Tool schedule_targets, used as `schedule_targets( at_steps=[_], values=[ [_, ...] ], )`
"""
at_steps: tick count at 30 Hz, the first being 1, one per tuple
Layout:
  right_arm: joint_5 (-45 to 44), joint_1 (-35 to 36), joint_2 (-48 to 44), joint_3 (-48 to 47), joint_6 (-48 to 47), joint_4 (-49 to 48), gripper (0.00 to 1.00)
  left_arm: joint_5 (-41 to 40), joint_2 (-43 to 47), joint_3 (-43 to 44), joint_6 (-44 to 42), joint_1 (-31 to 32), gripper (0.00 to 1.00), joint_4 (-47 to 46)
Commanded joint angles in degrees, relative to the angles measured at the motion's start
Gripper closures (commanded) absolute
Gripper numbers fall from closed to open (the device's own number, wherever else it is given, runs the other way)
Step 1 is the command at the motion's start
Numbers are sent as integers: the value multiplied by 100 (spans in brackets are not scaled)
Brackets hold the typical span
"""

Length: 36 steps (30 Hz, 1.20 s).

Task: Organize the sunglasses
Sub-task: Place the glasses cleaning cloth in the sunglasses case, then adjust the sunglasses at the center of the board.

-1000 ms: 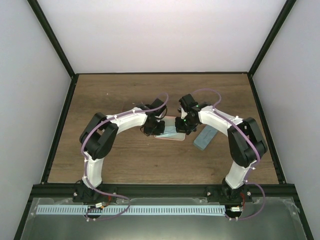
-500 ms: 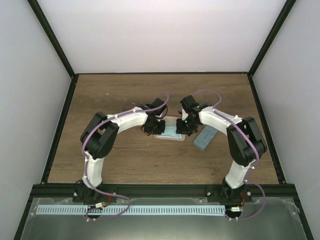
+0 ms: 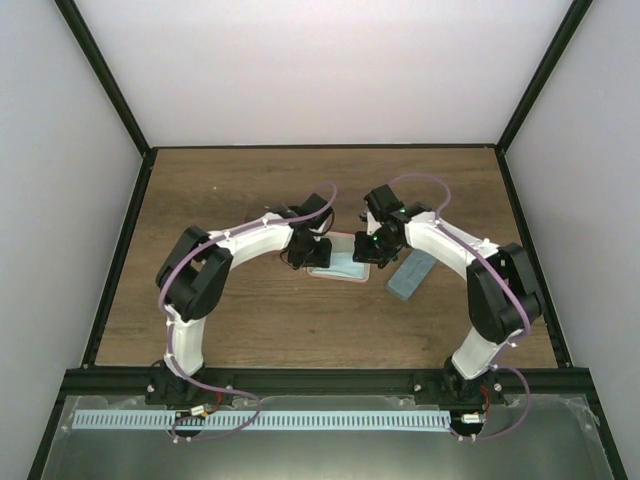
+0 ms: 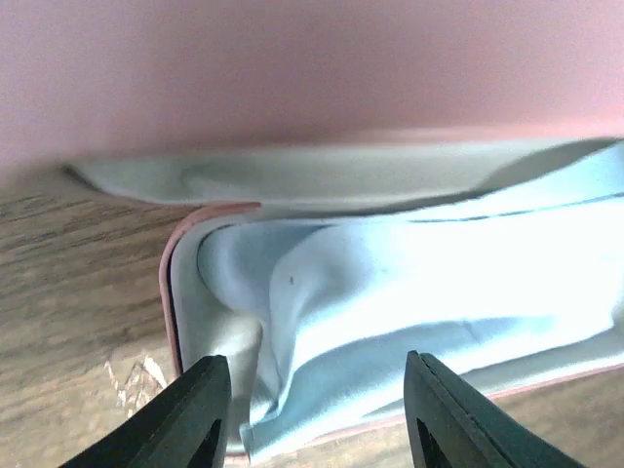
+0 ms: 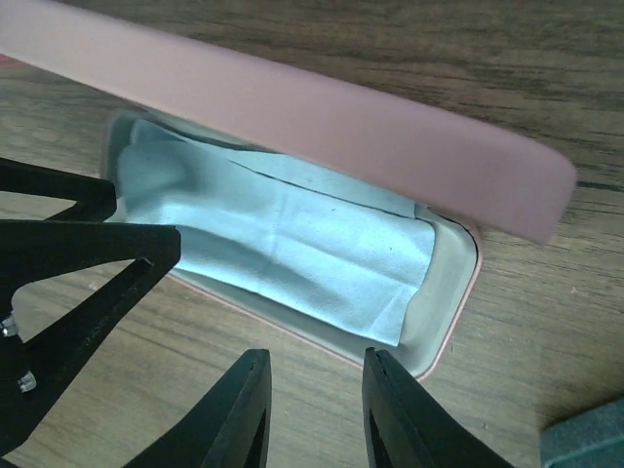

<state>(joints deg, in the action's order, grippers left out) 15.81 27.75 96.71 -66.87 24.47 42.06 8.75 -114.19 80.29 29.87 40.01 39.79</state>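
Seen from above, two white robot arms are bolted at the bottom of the frame, the left arm (image 3: 195,285) at lower left and the right arm (image 3: 492,295) at lower right. Both curve up and inward over a brown wooden desk (image 3: 250,320) and meet near the centre of the frame.

There a pink case (image 5: 341,132) lies open on the desk, with a light blue cloth (image 5: 292,244) spread inside it. The left gripper (image 4: 314,375) hangs at the case's left end, jaws apart and holding nothing. Its wrist view shows two black fingers (image 4: 200,414) framing the rumpled cloth and the case's rounded corner, and the raised lid fills the top of the frame.

The right gripper (image 5: 315,366) hangs at the case's right end, jaws a little apart, also empty. In its wrist view the lid tilts up across the upper frame.

Just right of the pink case, a grey-blue case (image 3: 411,274) lies slanted on the desk. The sunglasses cannot be made out in any view. Pale walls (image 3: 320,70) rise beyond the desk's far edge.
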Motion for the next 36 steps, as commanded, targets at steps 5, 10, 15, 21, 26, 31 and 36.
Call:
schedule_targets(
  at_steps=[5, 10, 15, 21, 26, 31, 36],
  values=[
    [223, -41, -457, -432, 77, 284, 73, -53, 867, 79, -272, -21, 50, 532],
    [609, -25, -181, -1079, -209, 579, 73, -402, 1430, 53, -574, -25, 50, 1255],
    [920, 42, -93, -1767, -362, 766, 74, -731, 2093, 83, -206, -420, 53, 1517],
    [1255, 84, 308, -2520, -176, 632, 73, -815, 1683, 240, -277, -1514, 37, 1260],
    [1315, 179, 1274, -3691, -103, 748, 68, -1059, 983, 355, -428, -2286, 0, 561],
    [1100, 298, 2571, -5250, -2, 1075, 80, -1355, -31, 1314, -510, -2841, 5, 521],
    [1167, 308, 3784, -6397, -8, 1258, 95, -1301, -760, 2380, -620, -3143, 20, 739]
  ],
)
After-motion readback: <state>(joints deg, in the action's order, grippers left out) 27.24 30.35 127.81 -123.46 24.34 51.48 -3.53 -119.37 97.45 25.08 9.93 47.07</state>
